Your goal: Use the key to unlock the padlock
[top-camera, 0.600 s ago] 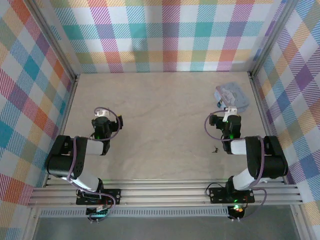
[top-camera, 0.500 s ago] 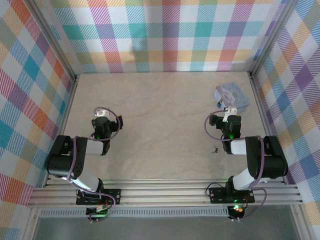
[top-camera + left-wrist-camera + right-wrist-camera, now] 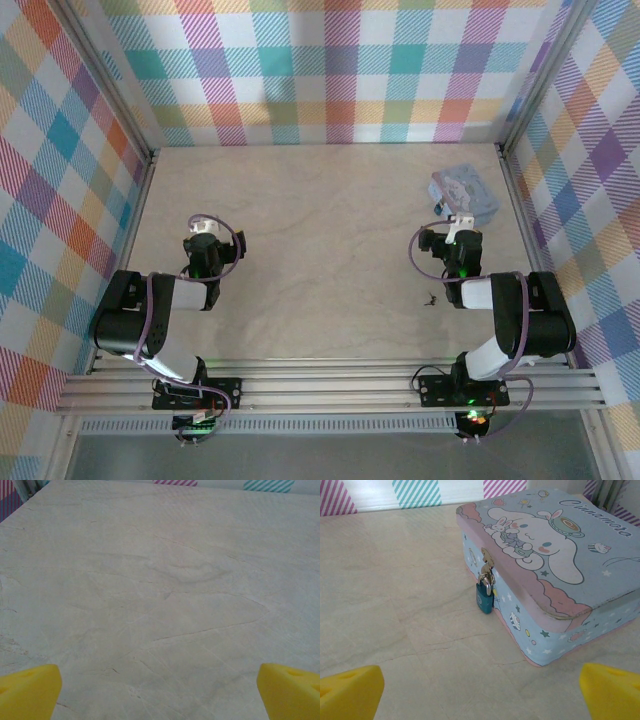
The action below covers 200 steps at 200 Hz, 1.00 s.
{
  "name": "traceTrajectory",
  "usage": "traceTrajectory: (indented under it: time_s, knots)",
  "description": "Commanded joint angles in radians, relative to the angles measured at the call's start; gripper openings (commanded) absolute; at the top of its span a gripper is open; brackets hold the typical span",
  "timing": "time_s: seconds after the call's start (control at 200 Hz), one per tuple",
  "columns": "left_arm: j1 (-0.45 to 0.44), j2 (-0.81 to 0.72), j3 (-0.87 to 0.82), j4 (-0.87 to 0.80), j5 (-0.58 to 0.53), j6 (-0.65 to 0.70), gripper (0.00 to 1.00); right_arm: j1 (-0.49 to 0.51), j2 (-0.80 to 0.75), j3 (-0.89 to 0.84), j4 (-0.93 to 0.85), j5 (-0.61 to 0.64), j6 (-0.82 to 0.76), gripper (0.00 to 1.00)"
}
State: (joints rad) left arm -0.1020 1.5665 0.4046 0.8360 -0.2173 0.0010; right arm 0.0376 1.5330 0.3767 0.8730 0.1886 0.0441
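small teal padlock hangs off tin box: likely hard, slick, swingy; pinch its body. key thin (fiddly). left gripper, right gripper spread wide, empty.

Beyond right claw, pale blue tin; nearer the bases, key.

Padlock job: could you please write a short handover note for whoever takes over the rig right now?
Left hand: open, empty, above bare table.
Right hand: open, empty, facing the tin box.
Padlock: small, teal, hanging closed on the box's front hasp.
Key: lying on the table beside the right arm, untouched.
Done: nothing yet.
Left: pick up the key, insert it, turn.
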Motion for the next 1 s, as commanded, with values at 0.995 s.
traceTrajectory:
  time_s: [0.995]
  knots:
    - [0.010, -0.006, 0.002, -0.005, 0.021, 0.015, 1.00, -0.007, 0.000, 0.004, 0.014, -0.017, 0.016, 1.00]
